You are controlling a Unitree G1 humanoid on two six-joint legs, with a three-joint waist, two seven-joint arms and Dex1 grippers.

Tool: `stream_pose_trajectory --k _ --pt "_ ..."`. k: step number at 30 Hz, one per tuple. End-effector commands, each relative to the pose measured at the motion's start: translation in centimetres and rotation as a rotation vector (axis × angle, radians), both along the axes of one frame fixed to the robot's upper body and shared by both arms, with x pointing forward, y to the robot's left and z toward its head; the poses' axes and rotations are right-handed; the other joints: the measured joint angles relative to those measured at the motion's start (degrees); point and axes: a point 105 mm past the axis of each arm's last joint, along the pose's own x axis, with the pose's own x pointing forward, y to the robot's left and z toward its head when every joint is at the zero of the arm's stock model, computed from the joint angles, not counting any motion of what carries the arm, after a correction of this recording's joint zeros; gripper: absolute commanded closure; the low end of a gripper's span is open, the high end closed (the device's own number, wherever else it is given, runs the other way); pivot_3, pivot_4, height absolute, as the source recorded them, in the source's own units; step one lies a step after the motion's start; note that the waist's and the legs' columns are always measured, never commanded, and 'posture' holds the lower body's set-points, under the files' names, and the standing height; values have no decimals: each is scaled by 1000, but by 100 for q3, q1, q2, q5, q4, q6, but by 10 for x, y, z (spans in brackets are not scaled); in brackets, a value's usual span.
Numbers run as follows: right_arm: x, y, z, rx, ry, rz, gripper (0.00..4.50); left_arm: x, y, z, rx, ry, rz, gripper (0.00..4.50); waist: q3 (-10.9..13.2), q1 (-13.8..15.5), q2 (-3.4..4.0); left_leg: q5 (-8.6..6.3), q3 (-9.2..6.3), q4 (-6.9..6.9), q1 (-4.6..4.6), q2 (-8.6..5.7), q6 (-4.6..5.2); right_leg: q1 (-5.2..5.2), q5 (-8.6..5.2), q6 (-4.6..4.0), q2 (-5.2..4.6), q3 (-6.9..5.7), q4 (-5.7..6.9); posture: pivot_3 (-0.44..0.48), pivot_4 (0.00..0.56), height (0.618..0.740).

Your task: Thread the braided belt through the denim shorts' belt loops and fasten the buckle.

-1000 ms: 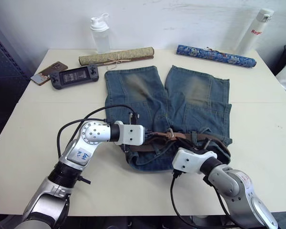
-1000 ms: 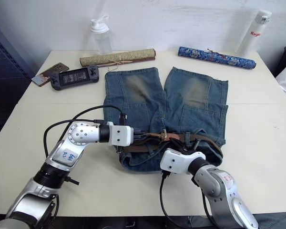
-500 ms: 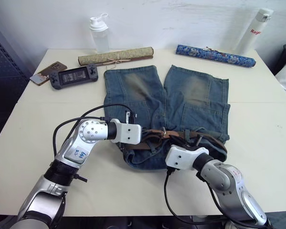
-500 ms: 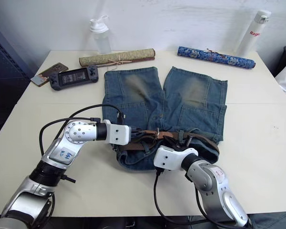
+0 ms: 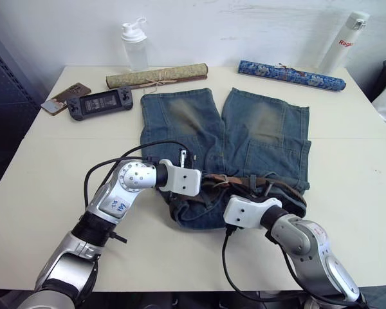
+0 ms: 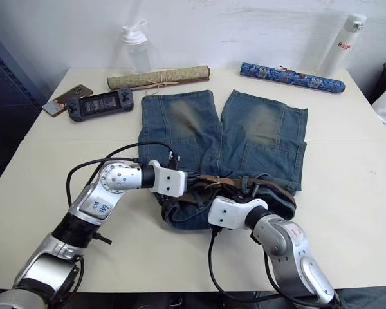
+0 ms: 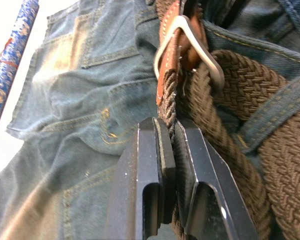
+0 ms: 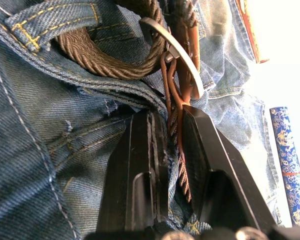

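The denim shorts (image 5: 186, 122) lie flat with the waistband nearest me. The braided belt (image 5: 270, 187) runs along that waistband, under a belt loop (image 8: 50, 20). In the left wrist view my left gripper (image 7: 172, 125) is shut on the braided strap just short of the silver buckle (image 7: 210, 65) and its brown leather. From the other side, my right gripper (image 8: 172, 120) is closed on the strap and leather beside the buckle (image 8: 177, 55). In the head views both grippers meet at the middle of the waistband (image 5: 219, 183), the fingers partly hidden by bunched denim.
Along the far edge stand a clear bottle (image 5: 134, 44), a tan scroll (image 5: 156, 75), a blue scroll (image 5: 291, 74) and a white flask (image 5: 345, 42). A game console (image 5: 100, 103) and a phone (image 5: 65, 98) lie at the far left.
My left gripper has moved right along the waistband toward the buckle. The right arm shifted left earlier and has since held still. The denim near the buckle has bunched up.
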Motion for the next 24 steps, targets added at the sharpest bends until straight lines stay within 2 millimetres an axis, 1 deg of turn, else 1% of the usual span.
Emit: stream_pose_trajectory --k 1,3,5,6,12,19,24 --pt "-9 19 15 22 -64 104 4283 -6 -20 3 -1 -52 -70 4500 0 1 0 0 0 0 0 0 0 0 0 0 0 0 0 0 150 717" --pt "-9 19 15 26 -63 101 4283 -5 -17 0 28 -64 -75 4500 0 2 0 1 0 1 0 0 1 1 0 0 0 0 0 0 150 717" --pt "-9 17 14 29 -60 89 4283 -1 0 -4 87 -90 -54 4500 0 5 0 1 -1 4 0 0 1 1 0 0 -1 0 0 0 150 717" --pt "-9 16 15 31 -59 85 4283 0 5 -4 105 -98 -48 4500 0 2 0 1 -1 4 0 0 1 1 0 0 -1 0 -1 0 150 717" --pt "-8 15 15 37 -69 71 4283 4 23 -1 128 -105 -14 4500 0 -29 0 2 0 0 2 3 -1 0 0 0 3 0 1 0 150 717" --pt "1 12 25 0 -137 68 4283 7 34 1 136 -111 43 4500 0 -50 0 2 0 0 1 2 -1 0 0 0 2 0 2 0 150 717" --pt "0 21 30 -24 -180 142 4283 7 29 3 134 -126 34 4500 0 -52 0 2 0 0 1 2 -2 0 0 0 2 0 2 0 150 717"
